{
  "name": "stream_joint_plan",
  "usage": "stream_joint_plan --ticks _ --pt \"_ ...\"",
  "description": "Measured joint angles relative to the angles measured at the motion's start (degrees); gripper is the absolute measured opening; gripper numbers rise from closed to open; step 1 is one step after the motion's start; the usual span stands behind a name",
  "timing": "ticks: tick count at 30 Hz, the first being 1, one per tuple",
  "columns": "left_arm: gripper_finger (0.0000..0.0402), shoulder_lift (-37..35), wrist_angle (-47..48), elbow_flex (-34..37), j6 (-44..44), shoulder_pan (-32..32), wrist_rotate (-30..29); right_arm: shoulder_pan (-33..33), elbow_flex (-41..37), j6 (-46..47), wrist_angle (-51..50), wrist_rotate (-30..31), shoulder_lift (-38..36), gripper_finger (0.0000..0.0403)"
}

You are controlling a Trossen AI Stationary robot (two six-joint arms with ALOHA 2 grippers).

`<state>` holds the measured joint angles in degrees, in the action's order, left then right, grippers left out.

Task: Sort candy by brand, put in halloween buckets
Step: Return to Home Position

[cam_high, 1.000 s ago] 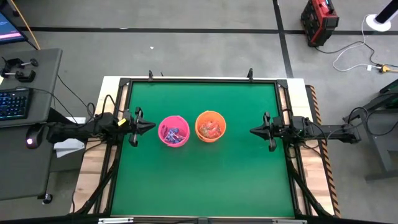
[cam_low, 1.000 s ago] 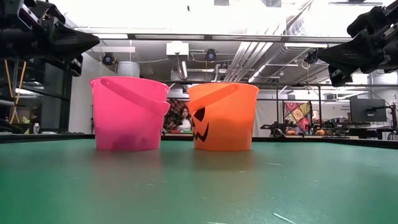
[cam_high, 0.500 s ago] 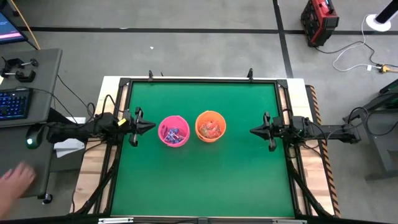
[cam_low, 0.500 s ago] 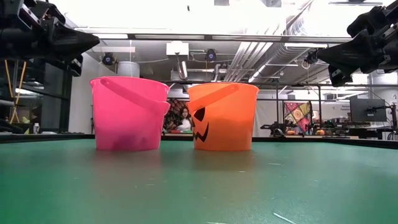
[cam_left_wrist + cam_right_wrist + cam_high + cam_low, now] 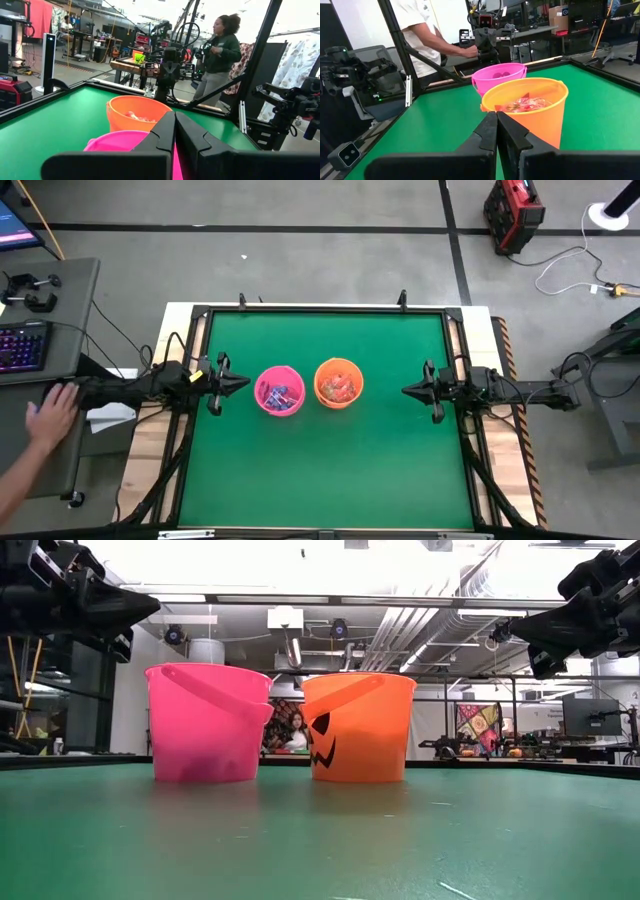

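Since 0.5 s ago nothing of mine has budged: my left tool (image 5: pixel 243 381) sits pinched closed and empty just left of the pink bucket (image 5: pixel 205 725), and my right tool (image 5: pixel 406 390) is closed too, off right of the orange bucket (image 5: pixel 365 725). Both buckets stand side by side mid-way across the desk (image 5: pixel 330 470), with blue lollipops (image 5: pixel 279 393) in the pink 1 and red candy (image 5: pixel 339 386) in the orange 1. Only changes: a person's hand (image 5: pixel 50 417) slid up by the keyboard (image 5: pixel 22 345), which now glows purple.

The green surface (image 5: pixel 320 470) sits in a black frame. Beyond its left edge stands a grey side desk (image 5: pixel 60 300) with a lit keyboard (image 5: pixel 22 346), and a person's arm (image 5: pixel 28 450) lies over it. A red case (image 5: pixel 513 215) sits on the floor past the far right corner.
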<state>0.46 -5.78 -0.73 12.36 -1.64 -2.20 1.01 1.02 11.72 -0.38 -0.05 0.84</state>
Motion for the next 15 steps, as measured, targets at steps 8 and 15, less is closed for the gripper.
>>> stream_joint_plan --ticks 8,15 --pt "0.0000 0.0 0.0 0.0 0.0 0.0 0.0 0.0 0.0 0.0 0.0 0.0 0.0 0.0000" --pt "0.0000 0.0 0.0 0.0 0.0 0.0 0.0 0.0 0.0 0.2 0.0 0.0 0.0 0.0000"
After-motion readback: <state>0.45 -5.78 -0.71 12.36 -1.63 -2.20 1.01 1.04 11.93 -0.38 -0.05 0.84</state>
